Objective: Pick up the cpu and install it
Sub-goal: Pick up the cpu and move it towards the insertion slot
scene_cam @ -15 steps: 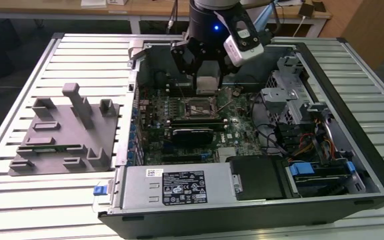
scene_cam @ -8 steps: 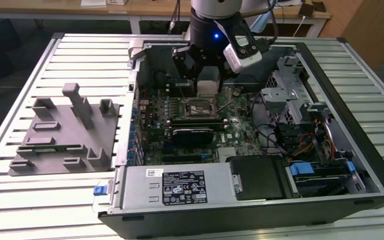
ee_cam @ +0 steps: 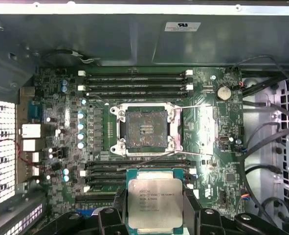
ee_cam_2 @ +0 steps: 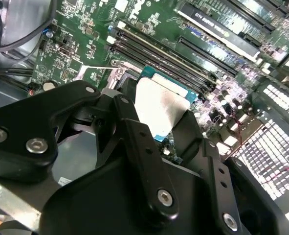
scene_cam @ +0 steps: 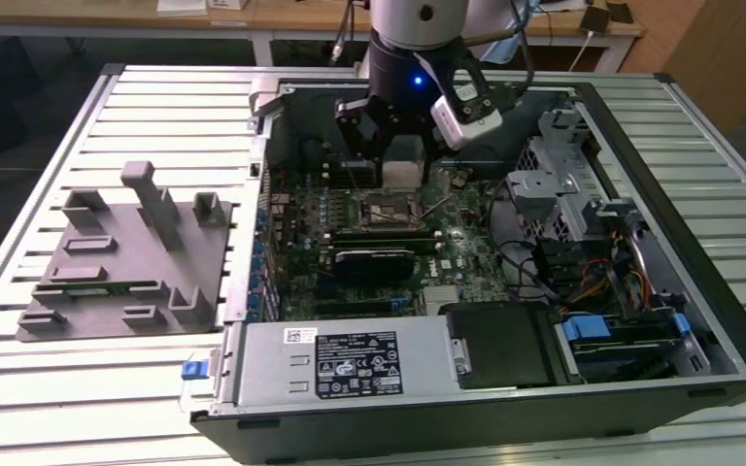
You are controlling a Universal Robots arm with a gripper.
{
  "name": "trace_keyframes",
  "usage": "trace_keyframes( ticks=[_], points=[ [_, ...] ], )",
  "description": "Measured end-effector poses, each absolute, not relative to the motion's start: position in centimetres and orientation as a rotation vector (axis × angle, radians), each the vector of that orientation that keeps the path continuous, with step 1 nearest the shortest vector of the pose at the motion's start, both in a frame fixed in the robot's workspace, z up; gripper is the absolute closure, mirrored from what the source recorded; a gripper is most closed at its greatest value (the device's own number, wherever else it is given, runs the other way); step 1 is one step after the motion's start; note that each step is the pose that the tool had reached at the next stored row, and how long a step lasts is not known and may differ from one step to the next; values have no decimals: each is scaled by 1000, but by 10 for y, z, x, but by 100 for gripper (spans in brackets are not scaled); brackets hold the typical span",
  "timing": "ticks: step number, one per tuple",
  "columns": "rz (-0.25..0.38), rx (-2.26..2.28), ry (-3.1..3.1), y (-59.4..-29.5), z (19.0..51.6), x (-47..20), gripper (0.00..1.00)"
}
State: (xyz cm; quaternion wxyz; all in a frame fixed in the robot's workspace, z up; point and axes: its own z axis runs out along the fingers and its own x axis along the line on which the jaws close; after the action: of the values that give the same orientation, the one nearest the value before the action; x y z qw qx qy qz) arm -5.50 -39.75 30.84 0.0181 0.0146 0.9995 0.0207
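Holding cpu pinched in pincer | over motherboard inside open computer case | socket uncovered

Open air lies between the gripper, gripping the cpu, and the bare socket lower down; memory slots flank that socket, the case wall rises beyond, cables and a drive cage stand beside the tool

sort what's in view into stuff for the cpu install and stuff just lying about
For the job:
- the cpu, held in the gripper
- the empty socket on the motherboard

Just lying about:
- the grey holder on the table
- the power supply
- the drive cage
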Motion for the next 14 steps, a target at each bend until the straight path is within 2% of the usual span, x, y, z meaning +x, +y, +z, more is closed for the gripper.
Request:
trace_keyframes(
  ticks=[14],
  points=[
    [65, 41, 3104, -377, 291, -55, 46]
  ],
)
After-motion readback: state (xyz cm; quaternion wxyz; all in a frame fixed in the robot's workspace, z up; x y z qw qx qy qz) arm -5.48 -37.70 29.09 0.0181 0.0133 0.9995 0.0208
